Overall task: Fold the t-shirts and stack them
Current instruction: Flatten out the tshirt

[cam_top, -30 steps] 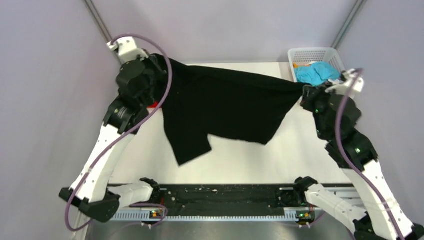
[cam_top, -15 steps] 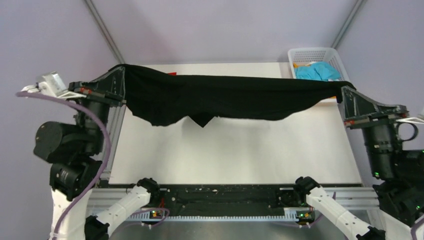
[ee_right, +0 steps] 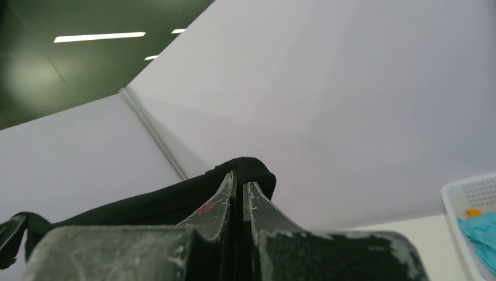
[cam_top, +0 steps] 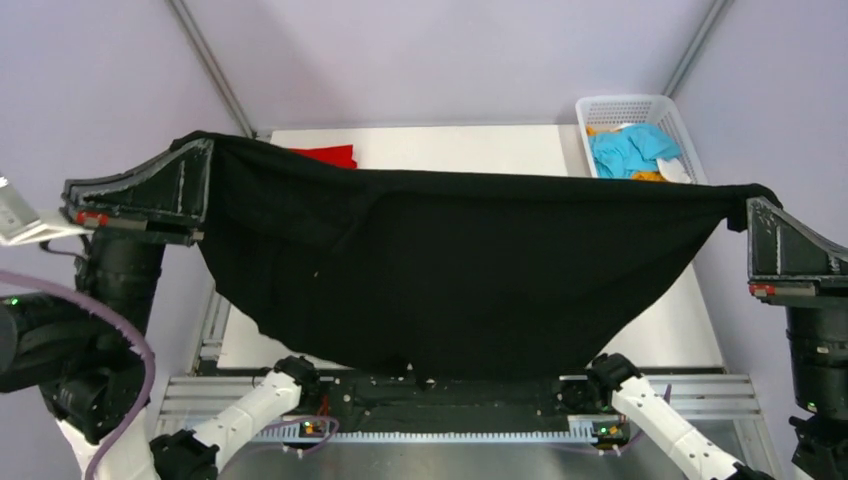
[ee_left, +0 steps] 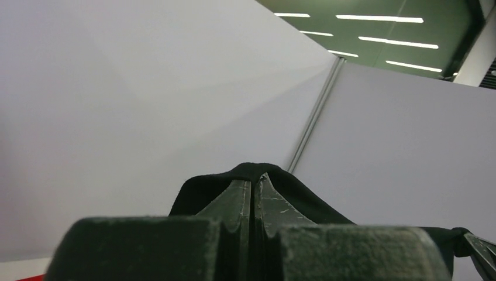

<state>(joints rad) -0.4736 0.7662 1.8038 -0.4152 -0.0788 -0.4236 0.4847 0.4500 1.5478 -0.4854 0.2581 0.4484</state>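
A large black t-shirt (cam_top: 450, 270) hangs spread wide in the air above the table, stretched between both arms. My left gripper (cam_top: 200, 150) is shut on its left top corner, and black cloth (ee_left: 257, 171) wraps over the fingertips in the left wrist view. My right gripper (cam_top: 755, 200) is shut on the right top corner, with cloth (ee_right: 248, 167) draped over its tips. The shirt's lower edge sags down near the arm bases. A red t-shirt (cam_top: 325, 155) lies on the table at the back left, partly hidden by the black one. Light blue (cam_top: 630, 150) and orange (cam_top: 645, 176) t-shirts sit in the basket.
A white mesh basket (cam_top: 625, 105) stands at the back right corner of the white table (cam_top: 450, 140). Grey walls close in on both sides and the back. The black rail (cam_top: 450, 400) with the arm bases runs along the near edge.
Both arms have swung up and toward the camera, pulling apart. The black shirt went from hanging bunched over the table's back to stretched wide and lifted, uncovering the red shirt.
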